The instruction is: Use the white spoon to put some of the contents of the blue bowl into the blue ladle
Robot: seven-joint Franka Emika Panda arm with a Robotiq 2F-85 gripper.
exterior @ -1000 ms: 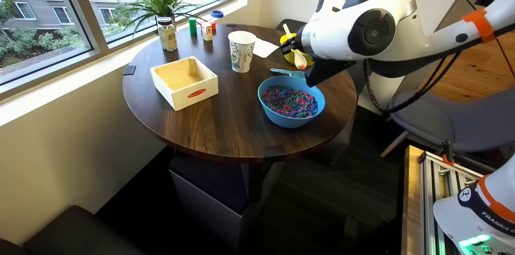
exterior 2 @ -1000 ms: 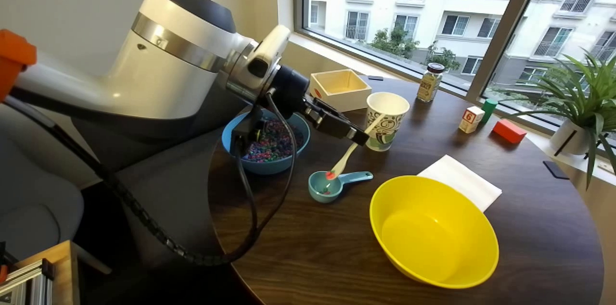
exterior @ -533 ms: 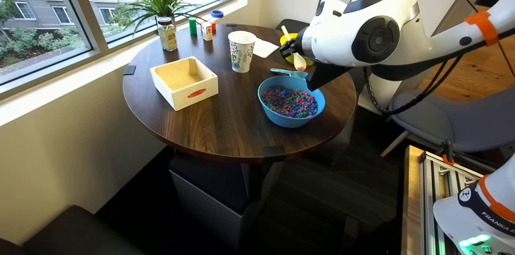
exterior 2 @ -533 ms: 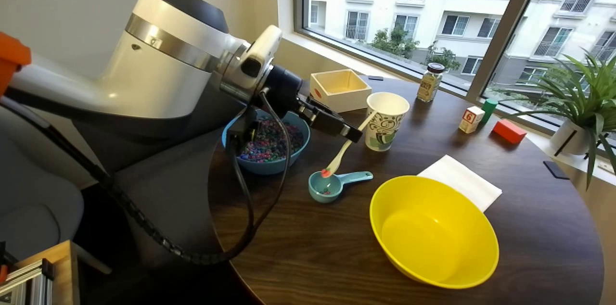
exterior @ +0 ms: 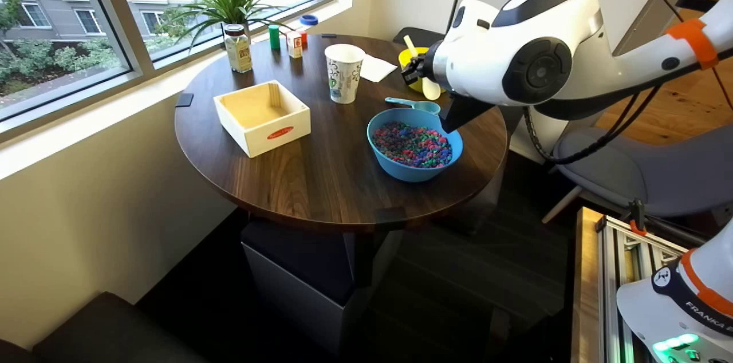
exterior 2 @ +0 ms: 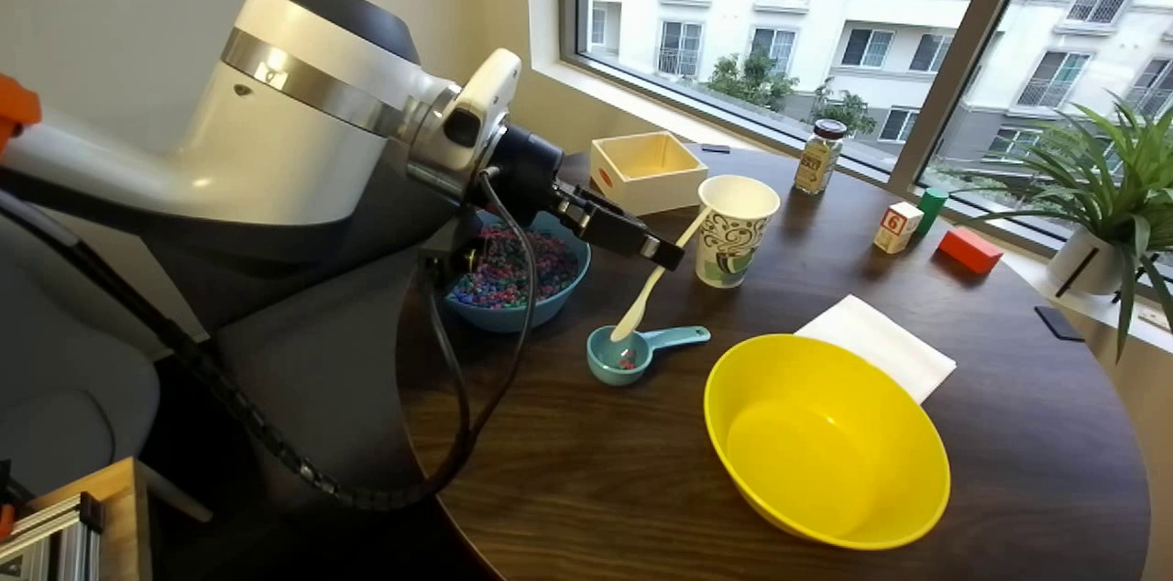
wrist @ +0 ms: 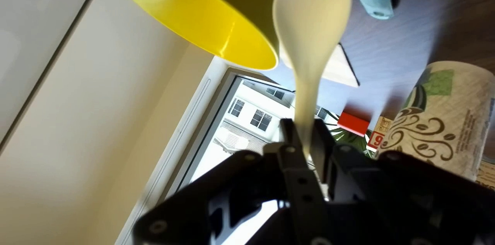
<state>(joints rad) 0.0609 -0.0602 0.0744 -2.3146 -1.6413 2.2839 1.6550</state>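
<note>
In an exterior view, the blue bowl [exterior: 409, 174] is amply filled with its contents [exterior: 412, 145], the blue ladle [exterior: 425, 106] lies near it at twelve o'clock, and the head of the white spoon [exterior: 430, 90] shows at twelve o'clock of the ladle; the arm's base [exterior: 664, 311], at four o'clock of the bowl, reads FRANKA E before the frame cuts it off, and the wooden box [exterior: 237, 125] at nine o'clock has a red oval label [exterior: 280, 132] too small to read. In an exterior view, the gripper [exterior 2: 663, 253] is clamped on the spoon's handle, which slants toward seven o'clock to a head at the ladle's mouth, and a few red pieces [exterior 2: 627, 361] lie in the ladle, so some of the contents look delivered and the task nearly done (whether another scoop is wanted, the sentence does not say); drawing the spoon away and setting it down may be all that is left. A block [exterior 2: 893, 229] at two o'clock of the ladle bears a red 6; the jar [exterior 2: 818, 161] has lettering I cannot make out. In the wrist view, the spoon points from the gripper to twelve o'clock, its head bearing nothing visible; the paper cup [wrist: 433, 117] at three o'clock carries swirls and illegible print, and the block's figure, turned over, looks like a 9.
</note>
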